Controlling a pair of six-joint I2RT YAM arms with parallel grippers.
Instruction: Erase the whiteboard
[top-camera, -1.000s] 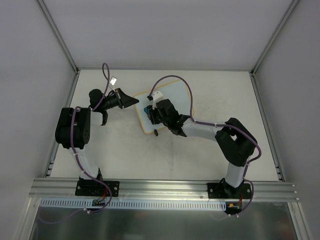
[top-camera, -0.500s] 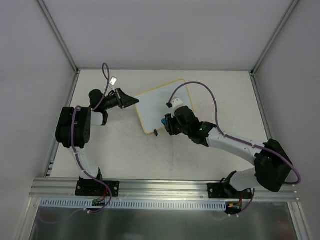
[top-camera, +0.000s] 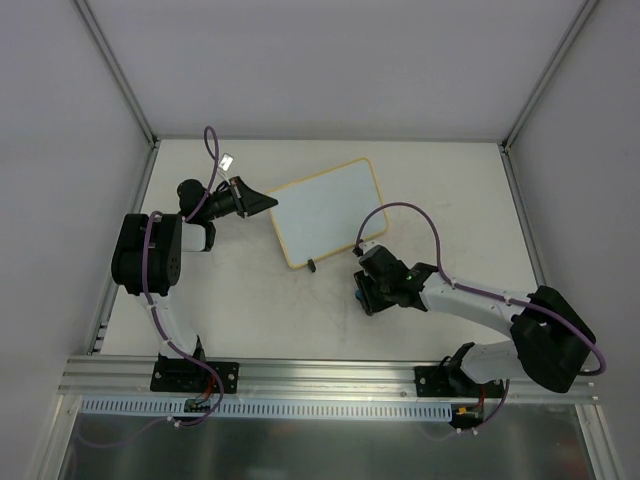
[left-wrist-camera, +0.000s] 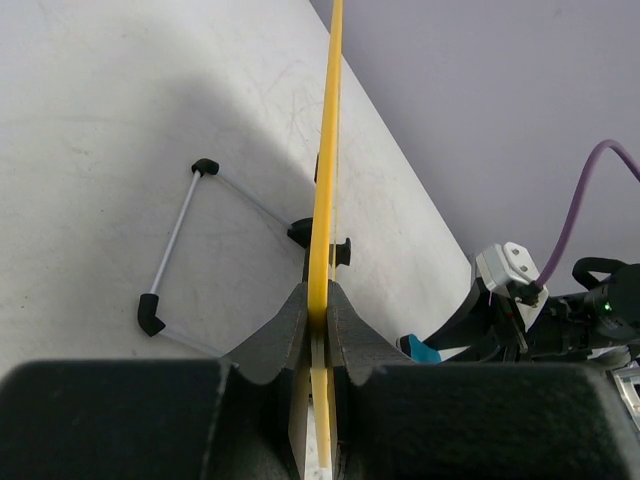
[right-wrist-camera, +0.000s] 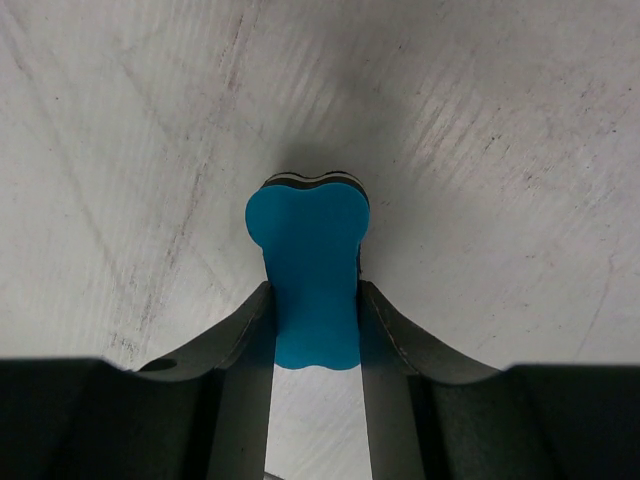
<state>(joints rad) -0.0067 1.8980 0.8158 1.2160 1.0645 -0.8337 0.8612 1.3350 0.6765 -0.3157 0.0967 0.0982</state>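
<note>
On the table (top-camera: 250, 300) the whiteboard (top-camera: 325, 208), far of centre, looks clean to me, its left edge pinched in my left gripper (left-wrist-camera: 317, 305), my right gripper (right-wrist-camera: 313, 300) clamping the blue eraser (right-wrist-camera: 308, 240) nearer, so only putting down seems left.

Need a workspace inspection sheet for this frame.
Surface: off-white table, scuffed, with faint streaks.
Job's things: whiteboard lies at an angle, no marks seen on its face from above; blue eraser is off the board, over bare table.
Clutter: nothing seen.
Grippers: left gripper shut on the whiteboard's yellow frame edge; right gripper shut on the blue eraser.
Cables: purple cables loop along both arms.
Surroundings: plain grey walls; aluminium rail at near edge.
</note>
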